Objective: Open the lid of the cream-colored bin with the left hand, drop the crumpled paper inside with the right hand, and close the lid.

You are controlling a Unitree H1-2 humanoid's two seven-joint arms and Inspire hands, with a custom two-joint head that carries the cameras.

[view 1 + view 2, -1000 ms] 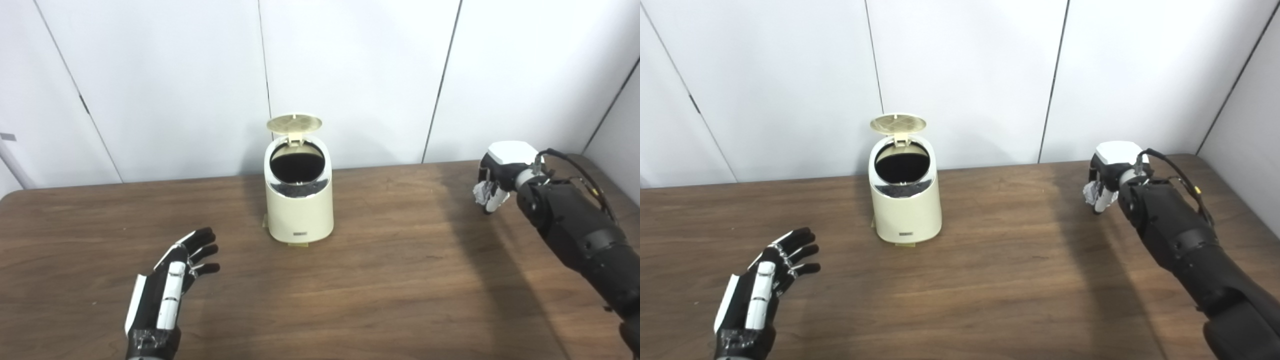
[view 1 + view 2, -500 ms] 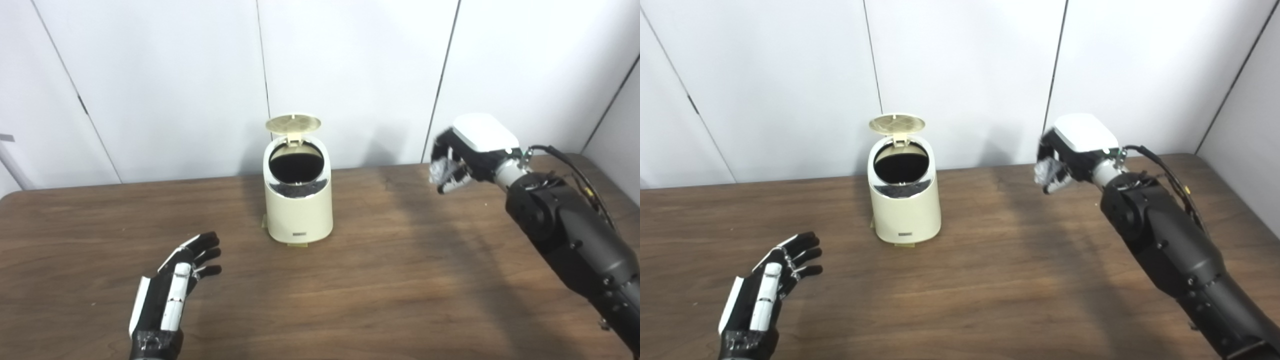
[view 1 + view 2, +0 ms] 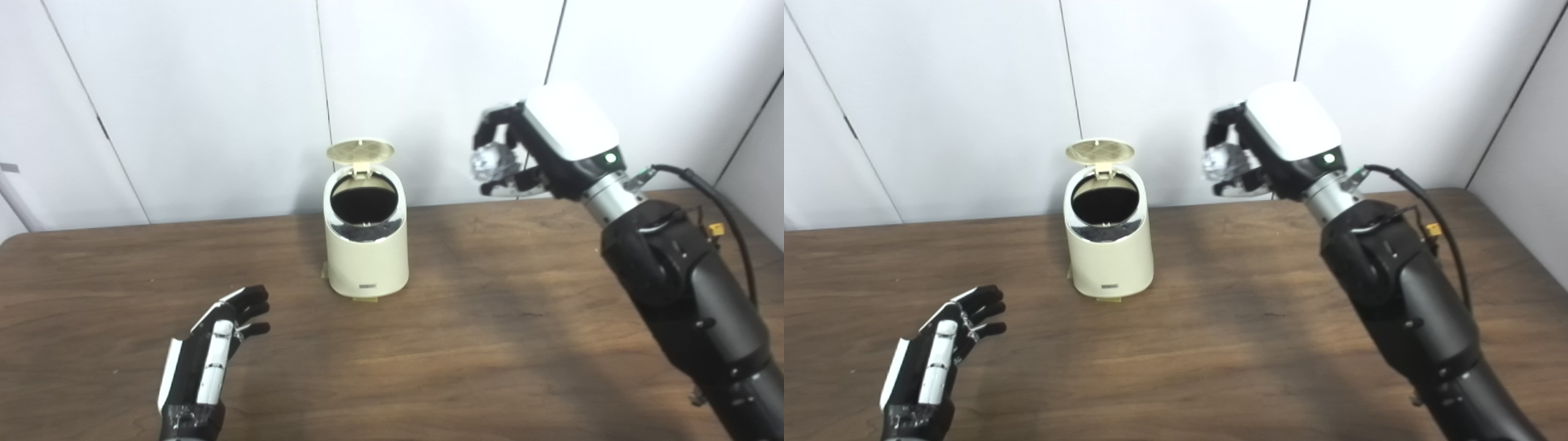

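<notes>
The cream-colored bin (image 3: 366, 251) stands upright at the middle of the wooden table, its round lid (image 3: 359, 150) flipped up at the back and the dark inside showing. A crumpled ball of paper (image 3: 490, 163) is raised in the air, with my right hand (image 3: 539, 150) shut on it, to the right of the bin and a little above its opening. Down at the front left, my left hand (image 3: 211, 352) hovers low over the table, open and empty, apart from the bin.
The brown wooden table (image 3: 478, 343) runs back to a white panelled wall (image 3: 184, 92). My right forearm (image 3: 686, 288) crosses the right side of the table. A cable (image 3: 723, 208) loops off the right wrist.
My right hand has lifted the crumpled paper off the far right of the table and carried it up and to the left, toward the bin. The left hand has barely moved.
</notes>
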